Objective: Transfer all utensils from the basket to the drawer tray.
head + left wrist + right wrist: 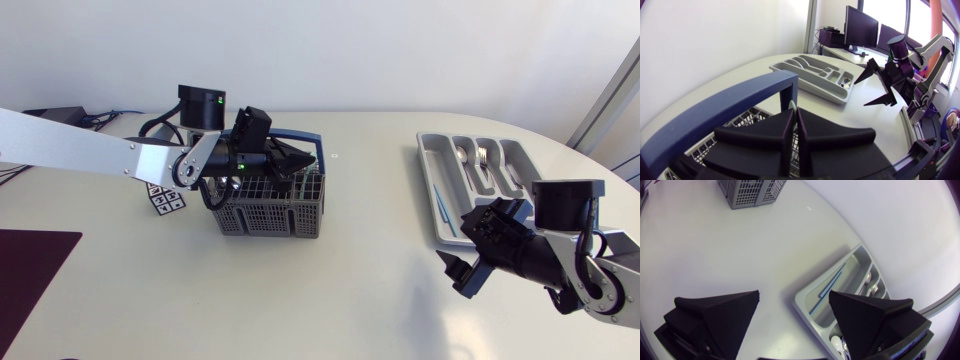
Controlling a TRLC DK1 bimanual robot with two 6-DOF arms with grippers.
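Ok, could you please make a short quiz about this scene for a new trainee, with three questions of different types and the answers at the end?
1. True or false: the right hand is holding something.
2. Where is the left hand? A) over the basket B) touching the right hand C) lying flat on the bare table
3. Fill in the missing word: the basket's handle is ___ in colour.

Key: 1 false, the right hand is open and empty. 2 A. 3 blue.
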